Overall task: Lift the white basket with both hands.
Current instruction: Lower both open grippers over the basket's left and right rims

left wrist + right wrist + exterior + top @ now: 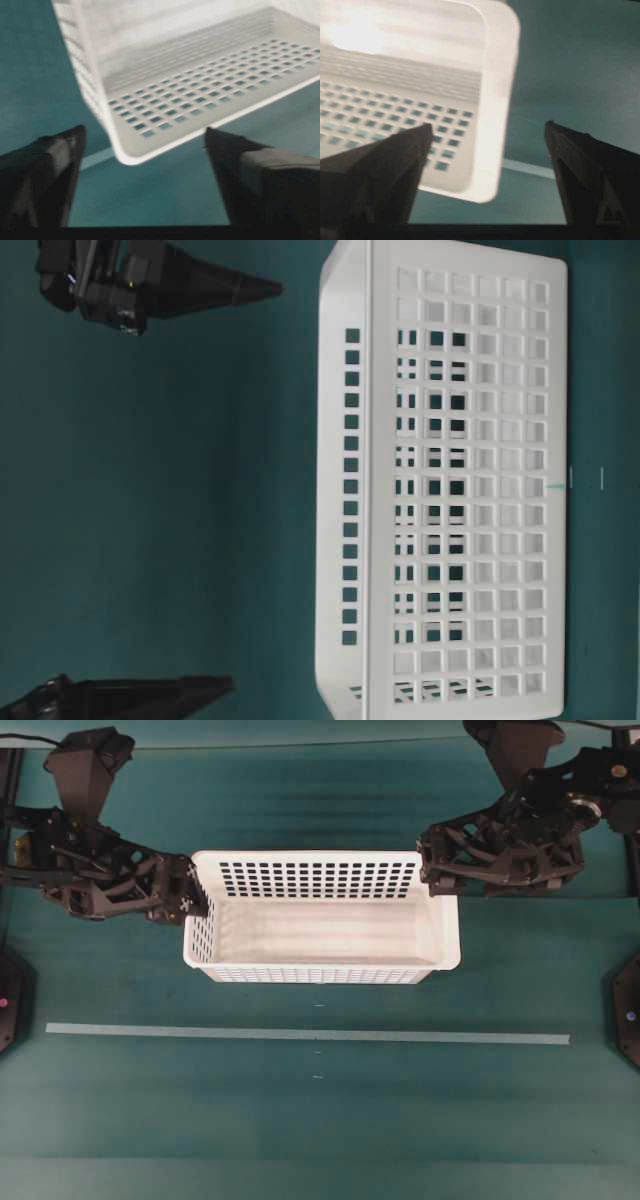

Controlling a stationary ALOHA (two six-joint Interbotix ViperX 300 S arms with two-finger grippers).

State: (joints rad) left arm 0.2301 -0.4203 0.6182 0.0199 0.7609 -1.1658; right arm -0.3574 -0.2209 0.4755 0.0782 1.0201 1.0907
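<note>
The white basket [320, 925] stands on the green table, long side across the overhead view, with nothing in it. My left gripper [195, 900] is at its left end wall, open and holding nothing. In the left wrist view the left gripper [145, 137] has its fingers spread wide, and a corner of the basket [200, 75] lies just beyond the tips. My right gripper [432, 860] is at the far right corner, also open. In the right wrist view the right gripper [487, 127] straddles the rim of the basket [495, 100] without touching it. At table level the basket [470, 490] is seen side-on.
A thin pale tape strip [300, 1034] runs across the table in front of the basket. Black arm bases [625, 1010] sit at the left and right table edges. Two black fingers [230, 288] show at table level, apart from the basket's rim.
</note>
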